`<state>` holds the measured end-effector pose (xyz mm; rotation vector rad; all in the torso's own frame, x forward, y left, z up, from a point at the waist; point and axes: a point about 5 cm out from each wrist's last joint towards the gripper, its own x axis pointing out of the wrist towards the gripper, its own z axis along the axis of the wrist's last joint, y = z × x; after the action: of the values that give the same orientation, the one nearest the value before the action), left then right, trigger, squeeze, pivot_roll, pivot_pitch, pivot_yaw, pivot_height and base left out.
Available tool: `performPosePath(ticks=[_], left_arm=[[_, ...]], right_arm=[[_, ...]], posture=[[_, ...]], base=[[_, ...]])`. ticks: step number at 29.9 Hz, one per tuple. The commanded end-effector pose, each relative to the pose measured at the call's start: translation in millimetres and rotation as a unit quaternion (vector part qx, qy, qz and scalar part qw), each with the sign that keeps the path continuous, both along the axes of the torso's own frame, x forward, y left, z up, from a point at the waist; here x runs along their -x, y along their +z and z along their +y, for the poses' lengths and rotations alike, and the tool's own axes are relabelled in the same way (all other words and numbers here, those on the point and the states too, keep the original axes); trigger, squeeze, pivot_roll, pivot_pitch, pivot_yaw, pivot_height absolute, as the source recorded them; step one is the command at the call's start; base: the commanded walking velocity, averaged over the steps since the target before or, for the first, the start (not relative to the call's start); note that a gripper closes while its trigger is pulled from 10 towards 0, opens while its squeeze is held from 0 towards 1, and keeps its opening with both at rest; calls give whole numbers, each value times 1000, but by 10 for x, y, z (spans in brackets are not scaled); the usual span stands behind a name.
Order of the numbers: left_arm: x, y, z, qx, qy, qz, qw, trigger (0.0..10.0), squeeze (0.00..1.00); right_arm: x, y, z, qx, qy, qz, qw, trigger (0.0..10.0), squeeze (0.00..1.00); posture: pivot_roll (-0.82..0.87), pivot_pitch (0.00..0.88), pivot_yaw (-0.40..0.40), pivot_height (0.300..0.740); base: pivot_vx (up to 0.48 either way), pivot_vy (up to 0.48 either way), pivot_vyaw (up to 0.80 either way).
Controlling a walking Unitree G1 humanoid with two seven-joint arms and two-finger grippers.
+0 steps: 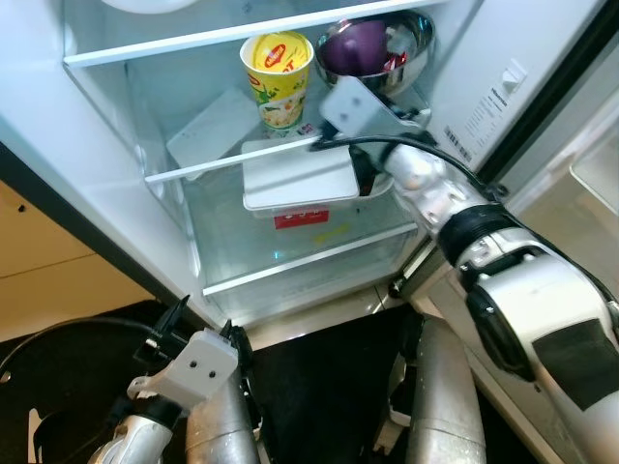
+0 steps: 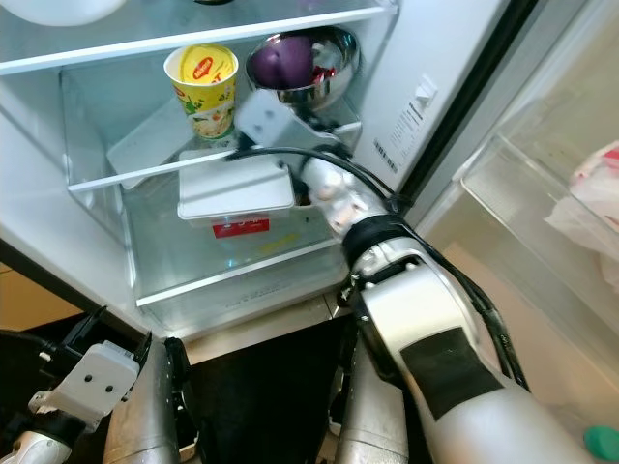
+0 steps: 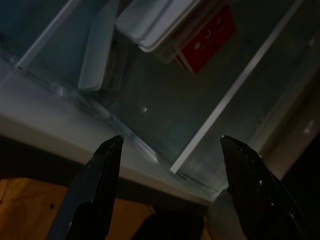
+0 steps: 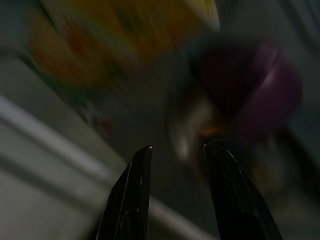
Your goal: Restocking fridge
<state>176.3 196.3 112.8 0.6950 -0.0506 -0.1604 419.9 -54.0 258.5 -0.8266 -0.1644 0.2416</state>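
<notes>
In fridge (image 1: 116, 184): one cup (image 1: 278, 77), two bowls (image 1: 379, 50).

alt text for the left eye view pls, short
The right arm reaches into the open fridge, its right gripper by a white container, below a yellow noodle cup and steel bowl. The left gripper hangs low.

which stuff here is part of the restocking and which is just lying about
Part of the job:
- white container, at the shelf's front edge
- noodle cup
- steel bowl holding something purple
- right claw, open, reaching into the fridge

Lying about:
- plastic bag in the door bin
- left claw, open, hanging low
</notes>
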Motion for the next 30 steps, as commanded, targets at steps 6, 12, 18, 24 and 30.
performPosePath(ticks=[6,12,18,24,30], left_arm=[[-33,-107,-30,0,3,20,1000,10000,0],[-236,-226,-168,12,-15,22,1000,10000,0],[-288,-439,-195,6,-22,45,999,10000,0],[-316,-638,-97,-11,-10,70,997,10000,0],[-343,-808,-37,-24,4,89,996,10000,0]], right_arm=[[21,21,96,-4,21,-1,1000,10000,0],[2,-327,-355,-3,-21,29,999,10000,0],[75,-614,-732,-12,-42,25,999,10000,0],[315,-715,-923,-192,-4,5,981,10000,0],[598,-1197,-1069,-192,7,104,976,10000,0]], posture=[[254,262,-81,421],[154,203,-79,421],[82,181,-67,421],[29,161,-63,421],[2,124,-67,421]], base=[[0,0,0],[0,0,0],[0,0,0],[0,0,0],[0,0,0]])
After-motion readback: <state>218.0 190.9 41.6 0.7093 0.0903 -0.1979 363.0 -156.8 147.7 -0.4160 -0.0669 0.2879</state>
